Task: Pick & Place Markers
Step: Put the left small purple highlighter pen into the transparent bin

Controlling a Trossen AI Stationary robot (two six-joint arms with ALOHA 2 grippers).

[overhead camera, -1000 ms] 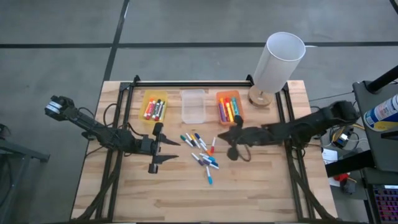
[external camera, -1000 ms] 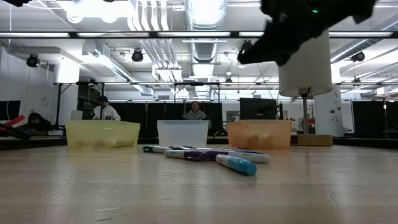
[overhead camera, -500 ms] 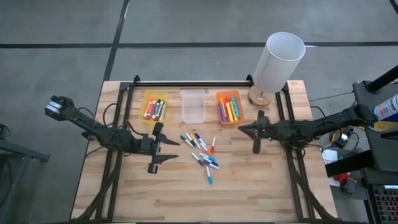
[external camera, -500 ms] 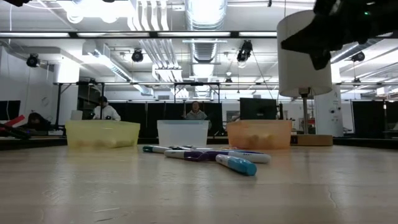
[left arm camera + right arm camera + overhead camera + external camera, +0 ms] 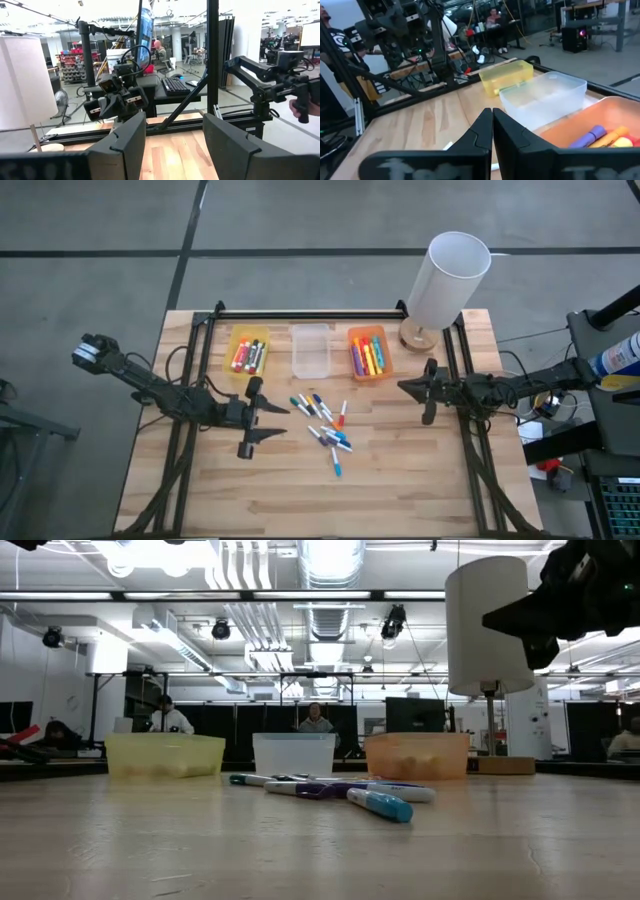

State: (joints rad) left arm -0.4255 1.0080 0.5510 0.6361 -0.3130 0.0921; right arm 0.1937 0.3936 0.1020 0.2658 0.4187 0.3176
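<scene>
1. Nearest you on the desk (image 5: 300, 490), a loose cluster of markers (image 5: 325, 425) lies flat around the middle of the wooden top; a teal-capped one (image 5: 380, 804) is the closest in the low view.
2. Your left end effector (image 5: 262, 425) hovers just beside that cluster on its left, fingers (image 5: 225, 137) spread apart and holding nothing.
3. Your right end effector (image 5: 427, 390) sits well apart from the cluster, near the desk's right rail, its fingers (image 5: 515, 137) pressed together and empty.
4. Farther back, three bins stand in a row: the yellow bin (image 5: 233, 337) with several markers inside, the clear bin (image 5: 311, 350) in the middle, and the orange bin (image 5: 351, 336) with more markers in it.
5. Beyond the orange bin, a lamp with a white shade (image 5: 448, 280) stands at the far right corner.
6. In the room behind, people sit at workstations.
</scene>
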